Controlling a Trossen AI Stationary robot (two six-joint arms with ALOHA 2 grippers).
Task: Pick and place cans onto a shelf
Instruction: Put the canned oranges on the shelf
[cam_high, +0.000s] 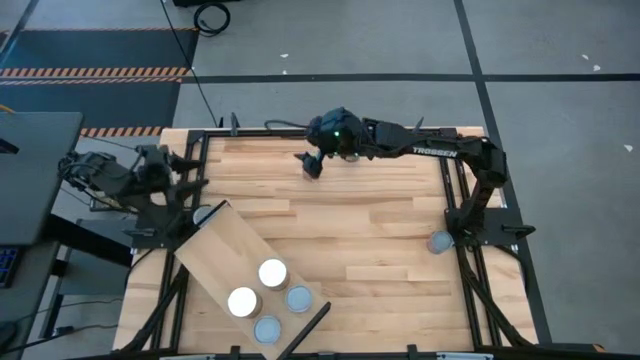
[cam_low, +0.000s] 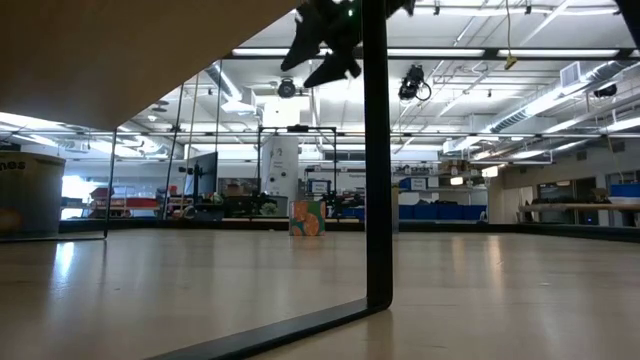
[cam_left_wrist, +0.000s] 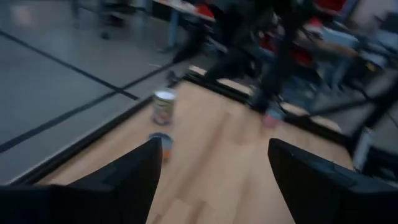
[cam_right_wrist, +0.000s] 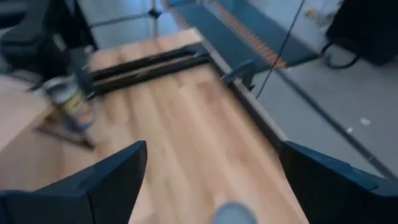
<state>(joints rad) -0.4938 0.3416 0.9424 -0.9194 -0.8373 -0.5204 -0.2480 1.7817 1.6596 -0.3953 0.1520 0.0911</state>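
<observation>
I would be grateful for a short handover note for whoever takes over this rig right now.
Left gripper: open, empty, parked at the table's left edge.
Right gripper: open, empty, reached out over the far middle of the table.
Done: four cans stand on the shelf, grouped at its near end.
Left: at least two loose cans, one beside the right arm's base, one at the shelf's far end near the left arm.

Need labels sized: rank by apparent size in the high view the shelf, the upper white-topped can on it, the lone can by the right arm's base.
1. shelf, far largest.
2. white-topped can: sits nearer the camera, so looks bigger than the lone can.
3. lone can.
</observation>
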